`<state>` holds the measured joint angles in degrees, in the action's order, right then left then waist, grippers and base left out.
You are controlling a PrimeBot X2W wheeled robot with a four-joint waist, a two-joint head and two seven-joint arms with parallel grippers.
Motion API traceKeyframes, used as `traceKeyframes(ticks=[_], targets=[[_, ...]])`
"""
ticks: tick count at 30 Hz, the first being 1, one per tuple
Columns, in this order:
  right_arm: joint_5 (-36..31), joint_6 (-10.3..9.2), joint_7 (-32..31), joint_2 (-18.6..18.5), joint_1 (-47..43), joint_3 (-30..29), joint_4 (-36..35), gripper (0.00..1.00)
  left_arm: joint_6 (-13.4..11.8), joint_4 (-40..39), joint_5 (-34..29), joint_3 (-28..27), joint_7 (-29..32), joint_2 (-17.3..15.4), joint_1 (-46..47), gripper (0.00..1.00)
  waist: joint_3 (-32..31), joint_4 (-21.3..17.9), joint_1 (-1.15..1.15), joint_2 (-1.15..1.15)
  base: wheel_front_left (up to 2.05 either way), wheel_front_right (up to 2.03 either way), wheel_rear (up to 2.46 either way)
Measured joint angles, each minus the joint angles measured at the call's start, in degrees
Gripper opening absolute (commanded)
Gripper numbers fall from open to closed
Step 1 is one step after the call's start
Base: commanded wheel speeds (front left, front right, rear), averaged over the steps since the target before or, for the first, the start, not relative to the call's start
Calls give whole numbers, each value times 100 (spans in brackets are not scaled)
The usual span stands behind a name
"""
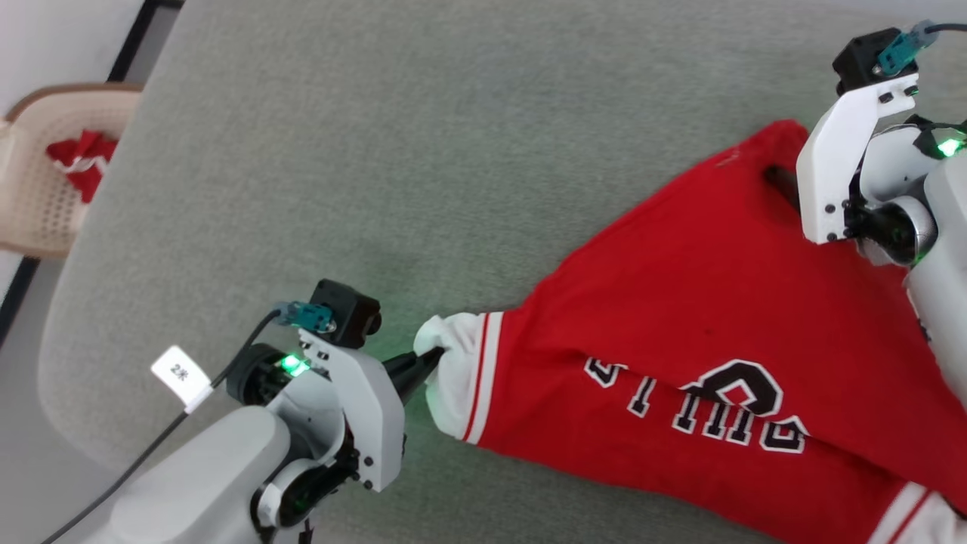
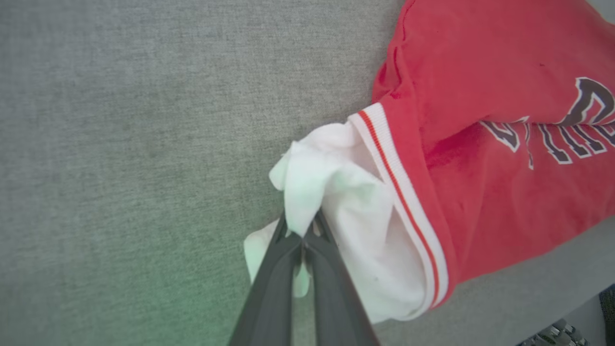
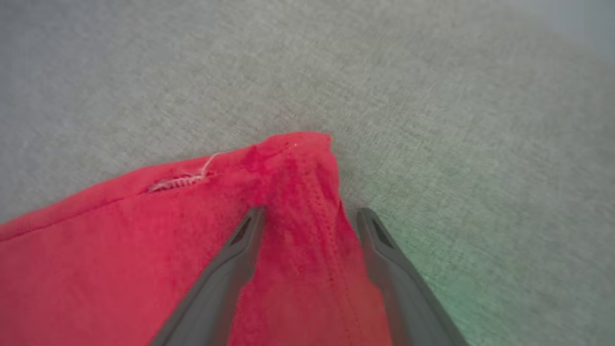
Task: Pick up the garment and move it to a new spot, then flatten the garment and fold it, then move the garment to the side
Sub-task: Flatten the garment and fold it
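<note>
The garment [image 1: 680, 302], a red jersey with black white-outlined lettering, lies stretched across the grey table [image 1: 378, 151]. Its white sleeve [image 1: 453, 370] with red-white striped trim points left. My left gripper [image 1: 428, 357] is shut on that sleeve, and in the left wrist view its fingers [image 2: 288, 259] pinch a fold of the white cloth [image 2: 331, 192]. At the far right, my right gripper [image 1: 778, 180] rests on the garment's red corner. In the right wrist view it stands open [image 3: 310, 216], its fingers straddling the stitched hem corner [image 3: 298, 158].
A beige perforated basket [image 1: 45, 196] holding a red cloth [image 1: 79, 155] stands off the table's left edge. The grey table stretches bare to the far side and left of the garment. Floor shows at the lower left.
</note>
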<state>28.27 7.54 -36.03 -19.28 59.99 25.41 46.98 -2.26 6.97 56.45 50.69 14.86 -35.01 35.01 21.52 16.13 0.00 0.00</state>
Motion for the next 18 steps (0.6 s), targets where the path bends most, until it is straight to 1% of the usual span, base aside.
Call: traceKeyframes(ticks=[5, 6, 7, 10, 13, 15, 18], targets=[[105, 0, -381, 47, 477, 202, 753, 100, 136, 216, -1, 33, -56, 126, 96, 0, 137, 215, 0, 0, 0, 0, 0], [140, 0, -497, 48, 565, 242, 860, 38, 172, 266, -1, 38, -70, 152, 113, 0, 158, 248, 0, 0, 0, 0, 0], [141, 0, -554, 38, 649, 296, 943, 0, 186, 302, -1, 45, -77, 175, 125, 0, 176, 277, 0, 0, 0, 0, 0], [143, 0, -564, 41, 817, 383, 1140, 0, 241, 431, 5, 51, -83, 200, 160, 0, 214, 323, 0, 0, 0, 0, 0], [143, 0, -280, 64, 852, 459, 1232, 0, 307, 545, 65, 32, 8, 187, 253, 0, 187, 301, 0, 0, 0, 0, 0], [201, 0, -162, 88, 850, 515, 1234, 0, 331, 590, 97, -11, 90, 114, 368, 0, 139, 267, 0, 0, 0, 0, 0], [338, 0, 10, 68, 848, 670, 1098, 0, 324, 610, 83, -109, 281, -83, 662, 0, 36, 174, 0, 0, 0, 0, 0]])
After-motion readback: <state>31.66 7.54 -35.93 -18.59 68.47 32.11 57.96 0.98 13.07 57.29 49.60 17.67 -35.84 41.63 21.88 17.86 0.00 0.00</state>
